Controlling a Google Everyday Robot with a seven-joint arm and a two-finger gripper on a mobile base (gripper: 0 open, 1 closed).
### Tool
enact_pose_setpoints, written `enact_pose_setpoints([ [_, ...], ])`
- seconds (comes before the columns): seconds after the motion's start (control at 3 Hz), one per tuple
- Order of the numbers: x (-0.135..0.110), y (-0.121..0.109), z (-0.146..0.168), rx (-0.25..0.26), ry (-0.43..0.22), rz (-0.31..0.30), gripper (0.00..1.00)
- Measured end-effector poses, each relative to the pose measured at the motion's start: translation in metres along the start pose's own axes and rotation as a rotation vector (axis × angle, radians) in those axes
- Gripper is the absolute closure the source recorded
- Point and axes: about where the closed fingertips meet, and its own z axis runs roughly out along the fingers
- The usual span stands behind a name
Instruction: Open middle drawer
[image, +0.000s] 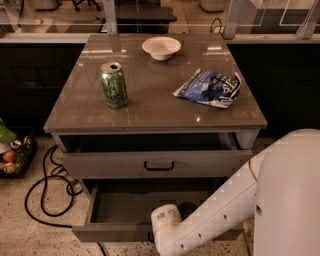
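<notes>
Middle drawer (115, 233), lower centre of frame, stands pulled out, tray exposed. Pincer (159, 231) sits at its front edge, likely placed there to draw it outward; wide or narrow: cannot tell.

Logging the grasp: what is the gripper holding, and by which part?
Cannot be told: the gripper is at the middle drawer front, hidden behind the wrist.

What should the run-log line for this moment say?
middle drawer: pulled out, tray showing | gripper: at its front edge | upper drawer: ajar
</notes>
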Motion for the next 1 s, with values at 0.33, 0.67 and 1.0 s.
enact_pose_setpoints([
  [0.33, 0.0002, 0.0006, 0.0004, -0.001, 0.0, 0.0, 0.59],
  [0.67, 0.0005, 0.0012, 0.0008, -0.003, 0.001, 0.0, 0.35],
  [1.0, 0.0007, 0.0017, 0.0012, -0.004, 0.001, 0.0, 0.12],
])
